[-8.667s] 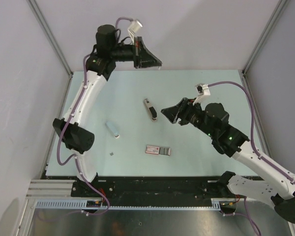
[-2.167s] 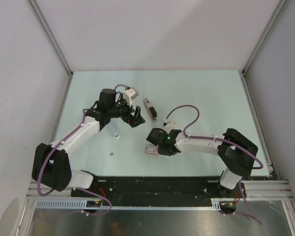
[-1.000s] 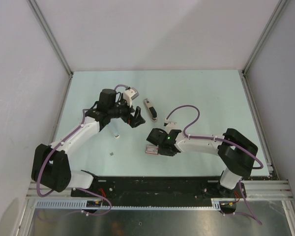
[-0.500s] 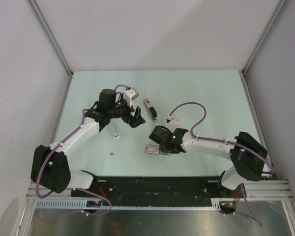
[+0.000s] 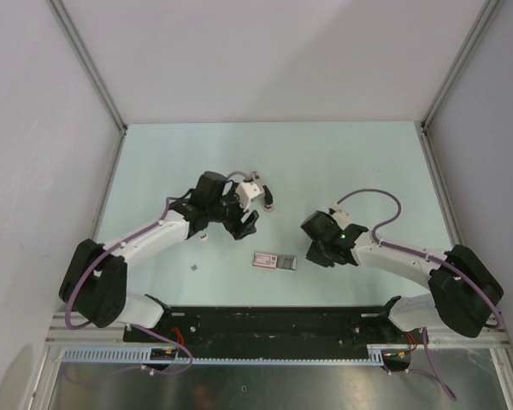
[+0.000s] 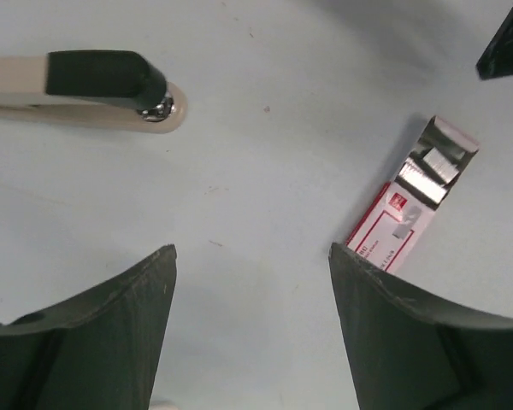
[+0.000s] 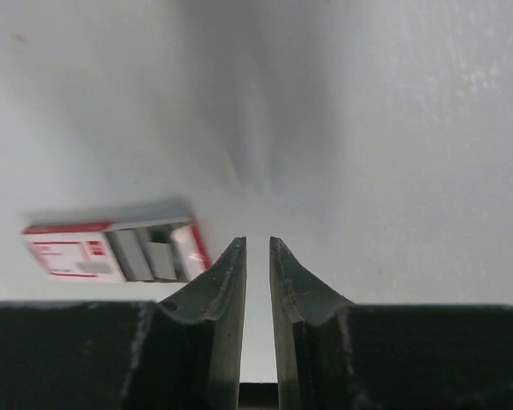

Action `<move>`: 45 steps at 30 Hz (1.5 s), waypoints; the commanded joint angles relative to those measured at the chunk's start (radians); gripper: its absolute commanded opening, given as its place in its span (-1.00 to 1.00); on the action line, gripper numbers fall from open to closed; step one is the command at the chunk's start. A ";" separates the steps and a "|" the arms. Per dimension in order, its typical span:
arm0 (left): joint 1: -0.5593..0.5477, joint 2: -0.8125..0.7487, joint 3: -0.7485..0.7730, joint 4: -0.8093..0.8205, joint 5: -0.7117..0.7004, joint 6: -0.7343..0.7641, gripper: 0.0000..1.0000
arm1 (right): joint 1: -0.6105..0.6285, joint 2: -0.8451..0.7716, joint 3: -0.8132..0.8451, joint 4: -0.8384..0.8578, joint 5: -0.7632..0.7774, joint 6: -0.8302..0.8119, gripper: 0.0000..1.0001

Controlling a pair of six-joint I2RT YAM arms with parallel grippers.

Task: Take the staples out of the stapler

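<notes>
The stapler (image 6: 77,85), dark on a pale beige base, lies shut on the table at the top left of the left wrist view. From above both its ends show past the left wrist. My left gripper (image 6: 250,252) hovers open just near of it, holding nothing; it sits at the table's middle (image 5: 242,219). My right gripper (image 7: 256,243) is low over the table right of the staple box, open by a thin gap with nothing in it, also seen from above (image 5: 315,249). A tiny grey strip of staples (image 5: 193,269) lies near left, apart from both grippers.
A pink-and-white staple box (image 5: 275,260) lies between the grippers with its flap open and silver strips inside (image 6: 436,158); it is also in the right wrist view (image 7: 111,249). A small blue-grey piece (image 5: 198,229) shows beside the left arm. Frame posts stand at the back corners.
The left arm has swung right, closer to the stapler, and its jaws have narrowed a little. The right gripper has pulled right, off the staple box, and has closed to a thin gap.
</notes>
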 commanded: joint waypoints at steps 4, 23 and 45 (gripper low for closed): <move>-0.080 0.070 -0.047 -0.007 -0.116 0.235 0.53 | -0.095 -0.065 -0.184 0.302 -0.308 0.012 -0.53; -0.211 0.176 -0.088 -0.007 -0.246 0.303 0.54 | -0.164 -0.117 -0.372 0.585 -0.452 0.095 -0.45; -0.258 0.196 -0.082 -0.006 -0.269 0.301 0.54 | -0.164 -0.045 -0.371 0.620 -0.447 0.090 -0.89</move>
